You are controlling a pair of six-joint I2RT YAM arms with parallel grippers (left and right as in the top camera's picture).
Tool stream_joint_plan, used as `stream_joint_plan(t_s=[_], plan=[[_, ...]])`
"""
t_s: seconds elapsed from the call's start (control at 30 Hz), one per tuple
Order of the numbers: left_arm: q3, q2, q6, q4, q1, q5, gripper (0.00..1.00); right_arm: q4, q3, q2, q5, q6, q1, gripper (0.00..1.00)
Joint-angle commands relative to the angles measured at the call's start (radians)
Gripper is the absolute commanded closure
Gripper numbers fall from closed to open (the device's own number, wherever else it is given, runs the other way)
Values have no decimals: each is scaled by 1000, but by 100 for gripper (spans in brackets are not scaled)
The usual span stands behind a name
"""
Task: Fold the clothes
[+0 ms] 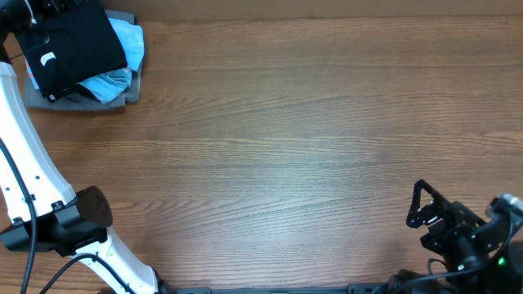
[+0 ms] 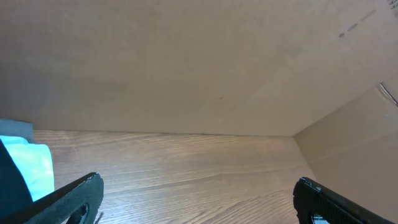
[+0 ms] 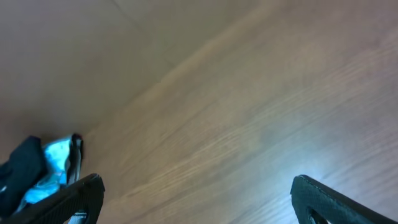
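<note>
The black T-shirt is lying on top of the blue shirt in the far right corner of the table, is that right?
Not quite. The black T-shirt does lie on top of the blue shirt, but they are in the far left corner of the table, not the right. The overhead view shows this.

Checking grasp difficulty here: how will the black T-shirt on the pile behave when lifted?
The black T-shirt will probably sag limply; it drapes over the blue shirt. It looks thin, so likely light. Lifting may drag the blue shirt along, since they touch.
</note>
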Motion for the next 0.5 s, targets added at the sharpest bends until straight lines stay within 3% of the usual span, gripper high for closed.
stream_joint_plan(t_s=[0.0,0.23,0.47], plan=[[8,2,-6,0,-2,16,0,64,-109,-115,14,-7,46,0],[8,2,-6,1,-2,16,0,356,-403,-328,26,-7,127,0],[8,2,-6,0,-2,16,0,699,-633,-325,66,-7,197,0]])
